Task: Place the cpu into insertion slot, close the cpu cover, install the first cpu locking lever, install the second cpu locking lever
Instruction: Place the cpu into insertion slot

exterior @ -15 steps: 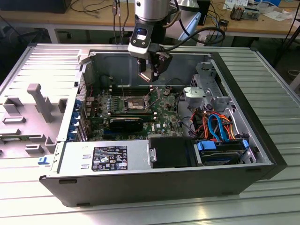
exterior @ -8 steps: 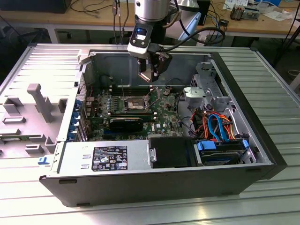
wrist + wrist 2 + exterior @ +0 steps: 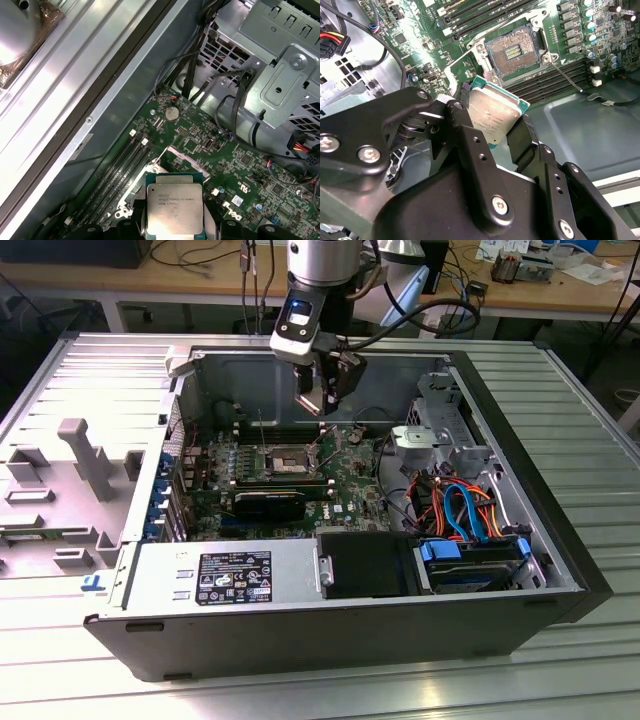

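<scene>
My gripper [image 3: 325,405] hangs inside the open computer case, above the green motherboard. It is shut on the cpu [image 3: 492,114], a small square chip with a silver-grey top, also seen in the first wrist view [image 3: 175,207]. Black fingers [image 3: 462,117] clamp two opposite edges of the chip. The insertion slot [image 3: 512,49] lies a little way off on the board with its dark pin field bare inside a silver rim; the exterior view shows it [image 3: 285,458] below and to the left of the gripper. A thin wire lever [image 3: 565,75] angles out from one corner of the slot.
Long black memory slots [image 3: 555,80] run beside the socket. A grey drive cage [image 3: 440,430] and coloured cables [image 3: 465,505] fill the exterior view's right. A black fan shroud [image 3: 365,565] and the power supply [image 3: 225,575] sit along the near wall.
</scene>
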`<move>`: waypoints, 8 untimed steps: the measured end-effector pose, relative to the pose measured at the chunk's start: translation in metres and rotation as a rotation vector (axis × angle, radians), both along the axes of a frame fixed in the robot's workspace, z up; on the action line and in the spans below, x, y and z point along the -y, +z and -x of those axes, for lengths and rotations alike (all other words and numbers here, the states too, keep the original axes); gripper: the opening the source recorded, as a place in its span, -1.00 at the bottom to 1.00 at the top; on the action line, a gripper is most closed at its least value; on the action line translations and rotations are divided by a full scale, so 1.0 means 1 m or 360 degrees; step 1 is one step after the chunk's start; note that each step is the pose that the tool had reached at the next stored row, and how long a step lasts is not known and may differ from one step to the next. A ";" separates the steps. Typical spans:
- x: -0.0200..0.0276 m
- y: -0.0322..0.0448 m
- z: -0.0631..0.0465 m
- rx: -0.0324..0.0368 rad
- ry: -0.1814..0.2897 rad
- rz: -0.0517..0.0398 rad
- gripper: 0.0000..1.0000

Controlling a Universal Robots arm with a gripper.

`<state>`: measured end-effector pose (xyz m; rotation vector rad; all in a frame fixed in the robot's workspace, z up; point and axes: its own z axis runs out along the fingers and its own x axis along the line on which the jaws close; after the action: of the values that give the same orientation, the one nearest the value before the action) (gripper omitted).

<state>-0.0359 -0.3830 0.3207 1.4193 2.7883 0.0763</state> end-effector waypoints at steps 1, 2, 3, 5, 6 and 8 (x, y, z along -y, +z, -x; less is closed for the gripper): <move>0.0000 0.0000 0.000 0.0000 -0.0004 0.0000 0.08; 0.0000 -0.0001 0.000 0.0000 -0.0008 0.0000 0.08; 0.0000 -0.0001 0.000 0.0000 -0.0013 0.0000 0.08; 0.0000 -0.0002 0.000 0.0000 -0.0025 0.0000 0.08; 0.0000 -0.0003 0.000 0.0000 -0.0030 0.0000 0.08; 0.0000 -0.0003 0.000 0.0000 -0.0036 0.0000 0.08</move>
<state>-0.0359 -0.3830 0.3204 1.4506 2.7715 0.0761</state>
